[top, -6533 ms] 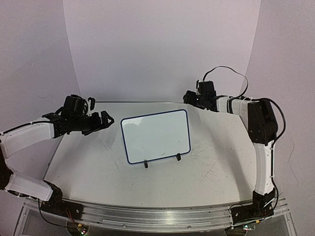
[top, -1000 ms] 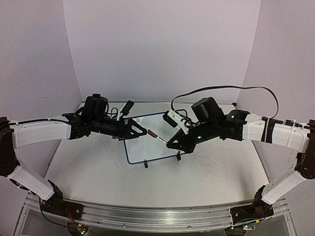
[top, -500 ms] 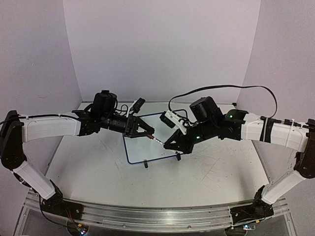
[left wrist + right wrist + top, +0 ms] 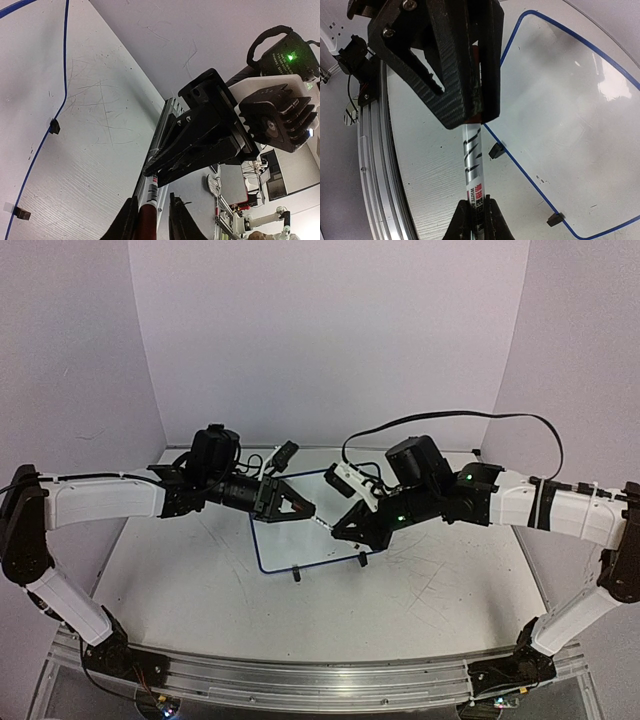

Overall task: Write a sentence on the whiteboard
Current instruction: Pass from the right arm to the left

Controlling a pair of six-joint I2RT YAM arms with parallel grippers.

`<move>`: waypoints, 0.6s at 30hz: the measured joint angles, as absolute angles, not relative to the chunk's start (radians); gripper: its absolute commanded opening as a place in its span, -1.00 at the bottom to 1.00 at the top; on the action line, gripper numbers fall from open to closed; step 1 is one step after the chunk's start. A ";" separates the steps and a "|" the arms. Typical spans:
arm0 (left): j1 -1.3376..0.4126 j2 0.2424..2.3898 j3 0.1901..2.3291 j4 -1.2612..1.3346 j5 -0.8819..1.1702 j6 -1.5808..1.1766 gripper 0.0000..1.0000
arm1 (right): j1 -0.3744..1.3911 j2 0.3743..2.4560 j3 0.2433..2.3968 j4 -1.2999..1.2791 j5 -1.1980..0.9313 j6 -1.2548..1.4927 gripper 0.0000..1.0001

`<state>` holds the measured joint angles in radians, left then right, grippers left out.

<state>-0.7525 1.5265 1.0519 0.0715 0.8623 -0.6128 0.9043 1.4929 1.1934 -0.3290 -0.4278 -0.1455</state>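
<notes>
I see the whiteboard (image 4: 300, 545) lying flat in the middle of the surface (image 4: 200, 580), its blue rim all round and its two small black feet (image 4: 297, 575) on the near edge. The part of its face that the arms leave uncovered is plain white, bar a few dark specks.

Over the board, both arms meet on one marker (image 4: 322, 523). It has a white barrel with black print and a dark red end (image 4: 145, 225), and it runs left to right between them.

The left pincer (image 4: 308, 510) reaches in from the left. Its own camera shows the two fingers (image 4: 127, 222) on either side of the red end with a gap still showing, so I read it as not yet clamped on the marker.

The right pincer (image 4: 338, 530) comes in from the right and is closed tight on the white barrel. In its own camera the barrel (image 4: 472, 160) runs from its fingers (image 4: 462, 222) straight into the left pincer (image 4: 472, 112), crossing the board's near-left rim (image 4: 520, 167).

The two pincers stand just apart, with a short stretch of barrel bare between them. I cannot tell how high the marker sits above the board.
</notes>
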 measured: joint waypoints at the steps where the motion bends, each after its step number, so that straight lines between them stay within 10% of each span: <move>1: -0.752 1.526 1.052 0.071 0.862 -0.611 -0.83 | 0.904 1.493 1.193 -0.329 -0.428 -0.146 -1.00; 3: -0.752 1.525 1.052 0.071 0.861 -0.603 -0.98 | 0.905 1.493 1.193 -0.328 -0.427 -0.145 -0.90; 8: -0.752 1.505 1.050 0.055 0.836 -0.579 -1.00 | 0.907 1.493 1.187 -0.301 -0.387 -0.113 0.19; 15: -0.752 1.365 1.049 0.069 0.705 -0.539 -1.00 | 0.906 1.480 1.080 -0.106 -0.340 0.130 0.96; 18: -0.752 1.310 1.048 0.101 0.651 -0.534 -1.00 | 0.907 1.421 0.956 0.082 -0.329 0.266 0.97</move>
